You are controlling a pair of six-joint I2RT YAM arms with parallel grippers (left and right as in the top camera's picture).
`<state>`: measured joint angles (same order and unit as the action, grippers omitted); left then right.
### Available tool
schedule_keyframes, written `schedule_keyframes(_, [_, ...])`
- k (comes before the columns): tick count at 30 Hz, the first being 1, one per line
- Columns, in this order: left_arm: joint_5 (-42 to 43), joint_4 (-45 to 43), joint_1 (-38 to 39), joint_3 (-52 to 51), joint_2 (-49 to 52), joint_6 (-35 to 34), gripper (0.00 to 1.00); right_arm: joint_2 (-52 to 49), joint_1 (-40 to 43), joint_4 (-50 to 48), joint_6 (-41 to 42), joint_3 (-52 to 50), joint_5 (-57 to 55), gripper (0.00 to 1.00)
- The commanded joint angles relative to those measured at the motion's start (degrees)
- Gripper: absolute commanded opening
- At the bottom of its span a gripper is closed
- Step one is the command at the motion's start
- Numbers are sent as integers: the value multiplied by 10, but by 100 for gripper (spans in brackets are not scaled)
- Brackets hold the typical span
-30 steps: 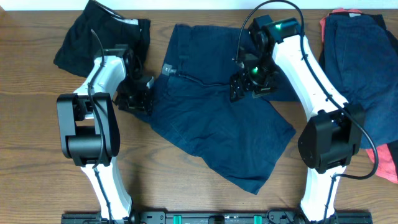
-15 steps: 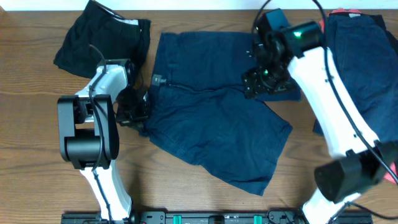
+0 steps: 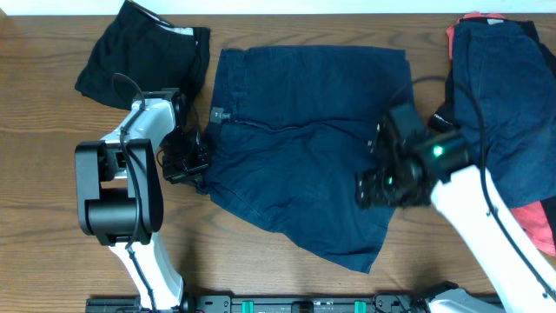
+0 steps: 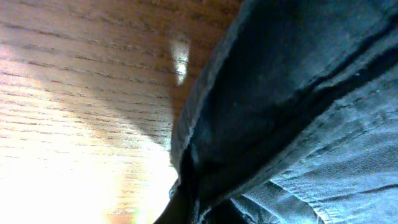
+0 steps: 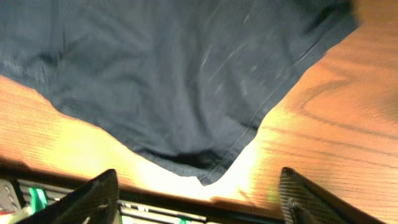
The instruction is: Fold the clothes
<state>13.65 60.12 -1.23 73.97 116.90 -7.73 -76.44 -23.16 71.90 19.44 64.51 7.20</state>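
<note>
Left gripper (grip unreadable) at the navy-blue cloth shorts risks dragging them askew; right gripper hangs open.

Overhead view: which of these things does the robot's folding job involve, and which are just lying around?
Part of the job:
- navy shorts, spread out in the middle
- black shorts, at the far left
- navy garment and coral-pink piece, heaped at the right

Just there:
- wooden table
- black rail along its near edge
</note>
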Motion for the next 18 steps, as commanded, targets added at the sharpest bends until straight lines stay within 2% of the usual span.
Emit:
schedule_keyframes(1, [-2, -37, 3, -21, 32, -12, 6, 21, -45, -10, 57, -63, 12, 75])
schedule_keyframes(6, [-1, -53, 3, -21, 32, -12, 6, 19, -103, -37, 171, -145, -23, 65])
schedule_keyframes(9, [-2, -69, 3, -21, 32, -12, 6, 19, -136, -40, 256, -178, -87, 65])
schedule_keyframes(13, [-2, -84, 3, -21, 32, -12, 6, 19, -164, -66, 287, -210, -84, 64])
schedule_keyframes(18, [-2, -92, 3, -21, 32, -12, 6, 13, -181, -134, 300, -258, -73, 56])
